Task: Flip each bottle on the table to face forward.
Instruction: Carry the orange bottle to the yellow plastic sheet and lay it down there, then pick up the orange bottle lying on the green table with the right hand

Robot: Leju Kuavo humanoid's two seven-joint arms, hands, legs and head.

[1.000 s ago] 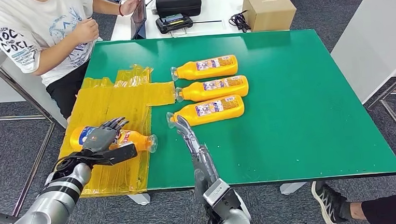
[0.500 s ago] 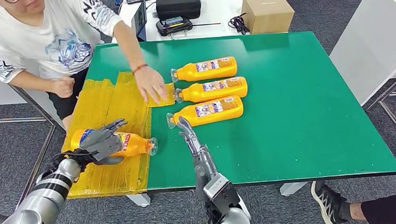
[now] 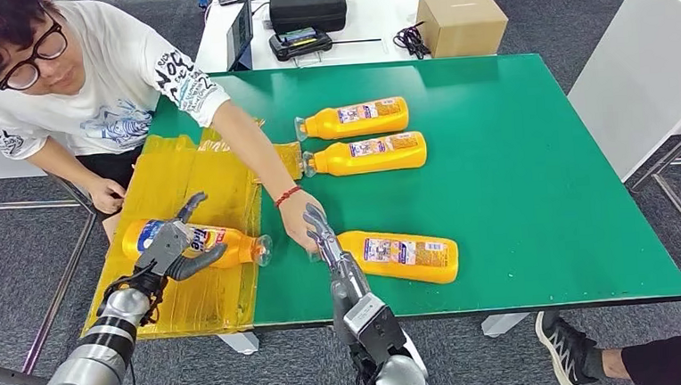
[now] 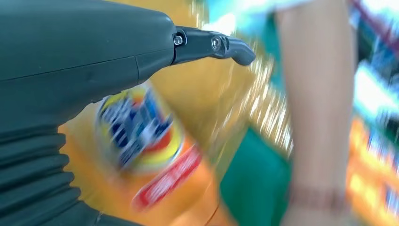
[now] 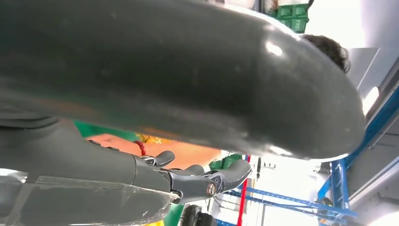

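- We see our left hand [image 3: 169,246] above a bottle [image 3: 224,244] on the yellow sheet [image 3: 175,180]
- Our right hand [image 3: 322,234] lies by the nearest bottle [image 3: 399,255]; its fingers are open; a person's hand [image 3: 296,222] touches it

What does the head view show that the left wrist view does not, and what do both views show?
Head view alone: two bottles lying side by side at the back, a third bottle near the front edge, and the right hand. Left wrist view alone: a blurred close look at the blue and red label. Both: the green table, the left hand above the orange bottle, the yellow sheet, and the person's forearm.
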